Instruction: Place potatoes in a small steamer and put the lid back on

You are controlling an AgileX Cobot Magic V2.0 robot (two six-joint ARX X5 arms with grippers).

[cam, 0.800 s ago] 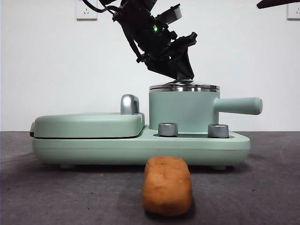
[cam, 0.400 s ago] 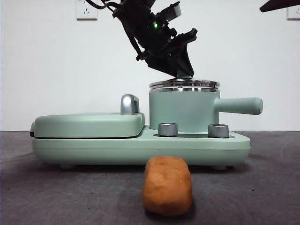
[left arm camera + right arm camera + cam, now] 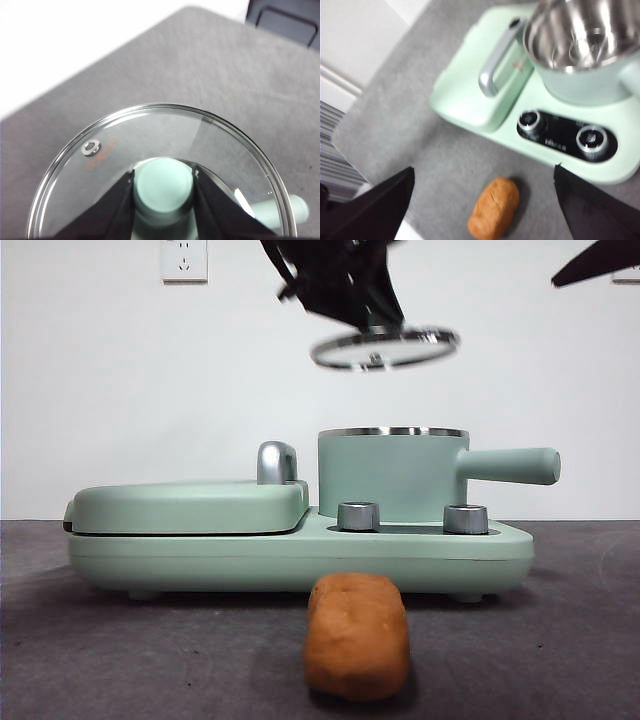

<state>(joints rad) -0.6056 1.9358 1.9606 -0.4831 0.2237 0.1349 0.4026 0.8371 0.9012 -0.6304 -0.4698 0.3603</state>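
Left claw [image 3: 163, 200]: closed on the mint-green knob [image 3: 164, 181] of the lid, one black jaw pressed to each side; seen in the front view [image 3: 375, 325] as a dark mass at the top edge, above the pot.
Lid [image 3: 385, 347]: round glass with steel rim, held in the air well above the small steamer, slightly tilted, touching nothing but the claw; small steel vent hole near the rim in the left wrist view [image 3: 91, 147].
Small steamer [image 3: 392, 475]: mint-green pot, uncovered, standing on the right half of the cooker base; steel rim bare; straight side handle [image 3: 510, 465] pointing right in the front view; shiny steel interior open to the right wrist view [image 3: 580, 37], nothing in it.
Potato [image 3: 357, 634]: oblong, orange-brown, lying on the grey table [image 3: 120, 650] in front of the cooker base, apart from it; also in the right wrist view [image 3: 494, 208], below the control panel side.
Right claw [image 3: 482, 197]: spread wide, gripping nothing, high above the potato and the cooker; black tip at the top right corner of the front view [image 3: 597, 262].
Cooker base [image 3: 300, 555]: mint-green, on the table; two steel dials [image 3: 359, 516] at the front under the pot.
Grill cover [image 3: 190, 505]: flat, mint-green, shut, left of the pot; chrome handle [image 3: 277, 462] between cover and pot.
Wall socket [image 3: 184, 260]: white, on the wall, upper left.
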